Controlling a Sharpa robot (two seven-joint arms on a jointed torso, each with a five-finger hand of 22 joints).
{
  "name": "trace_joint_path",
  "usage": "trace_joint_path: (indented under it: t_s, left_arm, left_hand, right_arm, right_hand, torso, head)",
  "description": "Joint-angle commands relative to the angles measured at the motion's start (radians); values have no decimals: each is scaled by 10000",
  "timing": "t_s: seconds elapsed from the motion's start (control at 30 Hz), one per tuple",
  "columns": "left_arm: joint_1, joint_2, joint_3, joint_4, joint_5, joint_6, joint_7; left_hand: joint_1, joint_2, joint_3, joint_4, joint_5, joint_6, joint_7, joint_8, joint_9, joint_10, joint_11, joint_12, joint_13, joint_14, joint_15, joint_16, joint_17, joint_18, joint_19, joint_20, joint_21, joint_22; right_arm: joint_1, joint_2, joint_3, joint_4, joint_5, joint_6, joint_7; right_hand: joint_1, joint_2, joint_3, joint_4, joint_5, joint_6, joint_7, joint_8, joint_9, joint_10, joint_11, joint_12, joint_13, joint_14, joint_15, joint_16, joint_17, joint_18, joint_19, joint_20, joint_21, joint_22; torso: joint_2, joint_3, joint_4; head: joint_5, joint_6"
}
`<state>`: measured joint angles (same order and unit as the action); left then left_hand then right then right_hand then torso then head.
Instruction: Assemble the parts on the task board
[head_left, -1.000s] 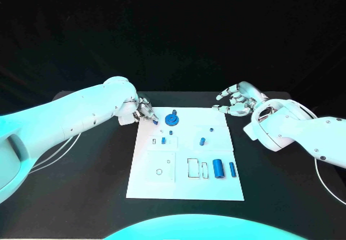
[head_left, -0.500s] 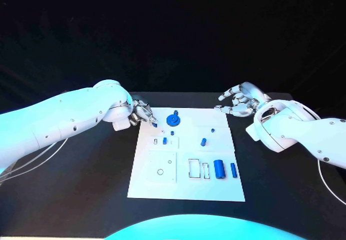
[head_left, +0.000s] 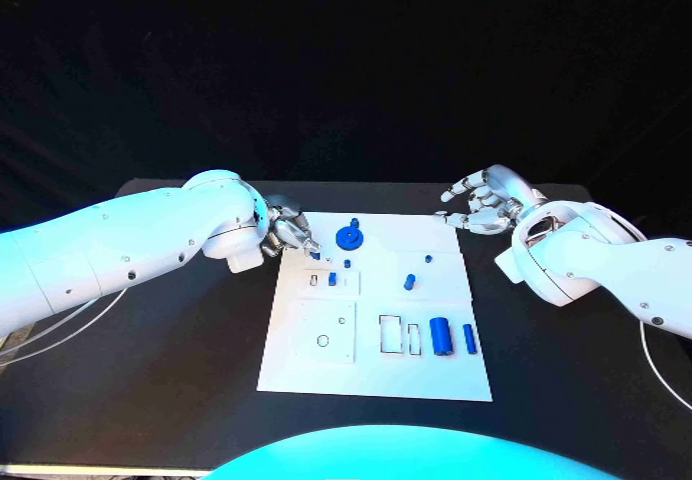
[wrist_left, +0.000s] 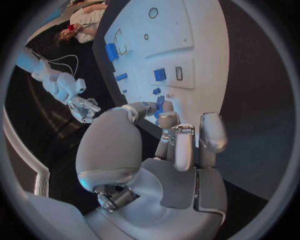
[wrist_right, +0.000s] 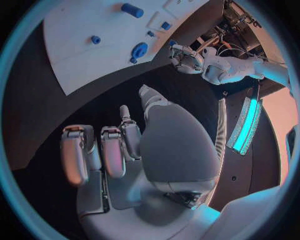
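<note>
The white task board lies in the middle of the black table. My left hand hovers at its far left corner and pinches a small blue part between thumb and a finger; the left wrist view shows that part at the fingertips. A round blue piece stands just right of it. Small blue pegs stand mid-board. A blue cylinder and a thin blue bar lie near the right edge. My right hand hangs off the far right corner, fingers loosely curled and apart, holding nothing.
Empty rectangular slots and a round hole mark the board's near half. Bare black table surrounds the board on both sides. In the right wrist view, the board lies beyond the fingers, with my left hand at its corner.
My left forearm has swung, and its hand has crept slightly nearer along the board's left edge, still holding the small blue part. The right hand has barely moved.
</note>
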<state>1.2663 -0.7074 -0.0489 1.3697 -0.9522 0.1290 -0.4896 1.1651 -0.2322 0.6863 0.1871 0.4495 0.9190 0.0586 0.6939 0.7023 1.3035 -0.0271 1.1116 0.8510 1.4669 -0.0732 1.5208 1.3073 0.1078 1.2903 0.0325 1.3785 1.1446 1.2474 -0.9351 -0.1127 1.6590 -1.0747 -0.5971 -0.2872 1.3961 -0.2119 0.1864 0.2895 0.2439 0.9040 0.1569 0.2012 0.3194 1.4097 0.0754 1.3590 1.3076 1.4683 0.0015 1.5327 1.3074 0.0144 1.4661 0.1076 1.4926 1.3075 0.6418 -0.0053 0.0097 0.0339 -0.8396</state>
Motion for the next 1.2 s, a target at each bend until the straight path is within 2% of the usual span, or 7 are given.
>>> trace_joint_path:
  t_s: [0.03, 0.3, 0.53, 0.7, 1.2]
  left_arm:
    - [-74, -39, -41, 137, -475, -186, -60]
    - [-218, -74, -141, 303, -547, -17, -87]
    - [-280, -61, -223, 374, -621, 185, -112]
    - [-325, -53, -269, 416, -720, 241, -117]
    - [-390, -78, -308, 380, -973, 409, -149]
  left_hand:
    - [-26, 49, 1779, -1849, 57, 139, -97, 71, 12, 71, -7, 36, 21, 763, -95, 55, 1526, -140, 74, -6, 58, 18]
    - [-57, 31, 1790, -1874, 120, 164, -108, 77, 15, 110, -19, 67, 66, 767, -106, 60, 1536, -141, 82, -17, 67, 27]
    - [-67, 26, 1795, -1882, 144, 171, -111, 78, 15, 116, -21, 70, 70, 769, -109, 64, 1543, -143, 90, -20, 73, 38]
    - [-72, 23, 1797, -1886, 158, 174, -112, 78, 16, 128, -24, 86, 96, 771, -110, 68, 1553, -145, 96, -22, 78, 47]
    - [-87, 14, 1805, -1905, 206, 187, -119, 80, 16, 147, -30, 99, 116, 775, -114, 75, 1568, -144, 93, -28, 78, 42]
  right_arm:
    - [-20, -1, 2, 20, -83, 69, 70]
    - [-35, 3, 2, 15, -96, 65, 74]
    - [-41, 3, 2, 10, -106, 66, 72]
    - [-45, 10, 2, 5, -110, 65, 73]
    - [-58, 2, 2, -6, -125, 59, 71]
  right_hand:
    - [-31, 31, 67, -3, 34, 31, -22, 37, 5, -23, -52, -6, 921, 810, -59, -54, 1766, 54, 691, -81, -56, 2183]
    - [-31, 31, 67, -3, 34, 31, -22, 37, 5, -23, -52, -6, 921, 810, -59, -54, 1766, 54, 691, -81, -56, 2183]
    - [-31, 31, 67, -3, 34, 31, -22, 37, 5, -23, -52, -6, 921, 810, -59, -54, 1766, 54, 691, -81, -56, 2183]
    - [-31, 31, 67, -3, 34, 31, -22, 37, 5, -23, -52, -6, 921, 810, -59, -54, 1766, 54, 691, -81, -56, 2183]
    - [-31, 31, 67, -3, 34, 31, -22, 37, 5, -23, -52, -6, 921, 810, -59, -54, 1766, 54, 691, -81, -56, 2183]
  torso:
    - [4, -2, -3]
    - [14, -8, -40]
    - [7, -4, -17]
    - [11, -8, -24]
    - [17, -3, -26]
  head:
    - [39, -15]
    - [53, -37]
    - [43, -48]
    - [44, -64]
    - [54, -63]
